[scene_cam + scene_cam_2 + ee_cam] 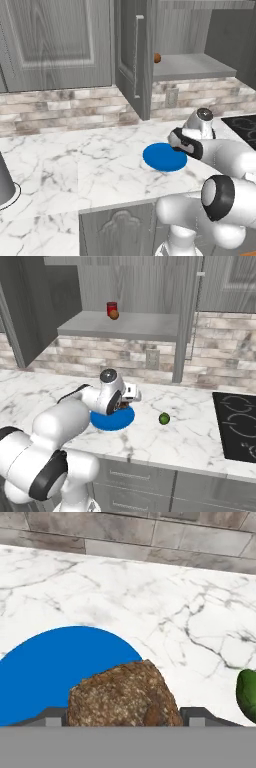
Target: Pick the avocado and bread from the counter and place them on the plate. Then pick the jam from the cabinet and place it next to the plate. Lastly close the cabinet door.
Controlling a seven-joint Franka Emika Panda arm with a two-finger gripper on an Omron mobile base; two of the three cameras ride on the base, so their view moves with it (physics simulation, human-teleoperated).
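The rough dark brown bread [122, 694] sits between my gripper's [125, 716] two tips, which are shut on it over the right edge of the blue plate [50, 662]. From the right base view the gripper [123, 404] hangs low over the plate [112, 421] on the white marble counter [190, 441]. The green avocado [164, 418] lies on the counter to the plate's right, and it shows as the avocado [247, 694] at the hand view's edge. The red jam [111, 307] stands on the shelf of the open cabinet [125, 326]. The cabinet door [134, 55] stands swung out.
An orange-brown ball [114, 314] lies just in front of the jam. A black cooktop [237, 426] takes the counter's right end. A wall socket [152, 359] sits in the stone backsplash. A grey rounded appliance [5, 180] stands at the far left.
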